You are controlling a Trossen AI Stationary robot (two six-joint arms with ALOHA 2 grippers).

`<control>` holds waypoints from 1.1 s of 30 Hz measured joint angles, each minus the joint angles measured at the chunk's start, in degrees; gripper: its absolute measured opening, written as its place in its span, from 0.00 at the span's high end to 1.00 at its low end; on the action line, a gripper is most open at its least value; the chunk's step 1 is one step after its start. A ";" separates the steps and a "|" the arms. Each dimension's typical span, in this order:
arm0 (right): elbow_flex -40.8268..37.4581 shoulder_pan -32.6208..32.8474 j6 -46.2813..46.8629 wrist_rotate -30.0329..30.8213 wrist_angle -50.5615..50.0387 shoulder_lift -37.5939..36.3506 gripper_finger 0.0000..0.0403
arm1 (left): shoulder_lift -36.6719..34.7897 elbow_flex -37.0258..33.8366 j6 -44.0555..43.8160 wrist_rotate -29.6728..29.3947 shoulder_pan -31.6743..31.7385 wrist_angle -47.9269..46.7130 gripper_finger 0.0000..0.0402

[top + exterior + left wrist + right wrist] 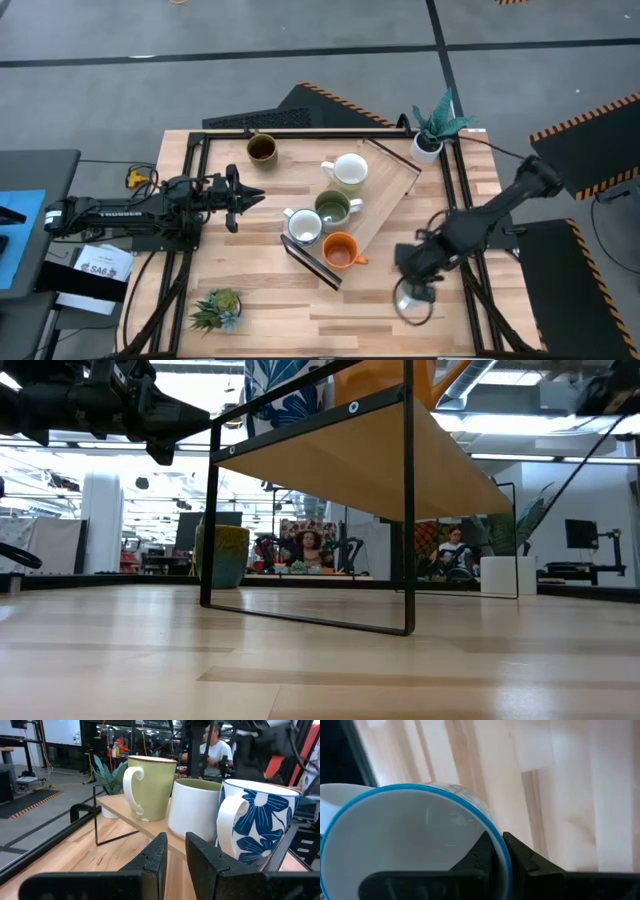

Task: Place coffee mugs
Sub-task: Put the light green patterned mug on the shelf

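Note:
A raised wooden shelf carries several mugs: a pale green one, a white one with a green inside, a blue-flowered one and an orange one. A dark brown mug stands on the table at the far left. My left gripper, slightly open, hovers level to the left of the shelf and points at the mugs. My right gripper is shut on a white mug with a blue rim near the table's right near corner. My right gripper grips the blue-rimmed mug by its rim. One finger is inside the cup and the other is outside, coming from above and pointing down. The mug stays upright with its mouth up; whether its base rests on the table I cannot tell.
A white pot with teal leaves stands at the far right corner and a small spiky plant at the near left. Black frame rails run along the table's sides. Bare wood lies between the shelf and the near edge. People sit in the room behind.

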 joint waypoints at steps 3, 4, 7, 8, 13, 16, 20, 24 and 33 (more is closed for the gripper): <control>0.00 -0.75 1.55 0.27 -2.22 -6.78 0.89 | -0.02 0.00 0.00 -0.10 0.02 0.03 0.86; 0.00 -1.32 1.98 1.05 -2.47 -9.14 0.89 | 0.00 0.00 0.00 -0.42 0.00 0.02 0.86; 1.50 -3.69 2.33 6.78 -3.93 -14.74 0.89 | 0.00 0.00 0.02 -1.82 0.02 0.04 0.86; 2.65 -4.78 2.35 9.88 -4.68 -16.01 0.89 | 0.00 0.00 0.02 -2.37 0.02 0.04 0.86; 10.42 -11.41 -0.14 22.03 -8.48 -17.92 0.89 | 0.00 0.00 0.02 -3.74 0.01 0.04 0.86; 15.28 -15.67 -4.20 22.85 -10.20 -15.63 0.89 | 0.00 0.00 0.02 -3.74 0.00 0.06 0.86; 20.80 -21.02 -8.99 22.80 -16.53 -9.54 0.89 | 0.00 0.00 0.02 -3.74 0.02 0.03 0.86; 23.93 -25.98 -12.56 22.86 -21.04 -3.83 0.89 | -0.01 0.00 0.02 -3.73 0.01 -0.02 0.86; 25.70 -28.29 -18.22 15.13 -19.46 3.54 0.89 | -0.01 0.00 0.02 -3.72 0.01 -1.03 0.86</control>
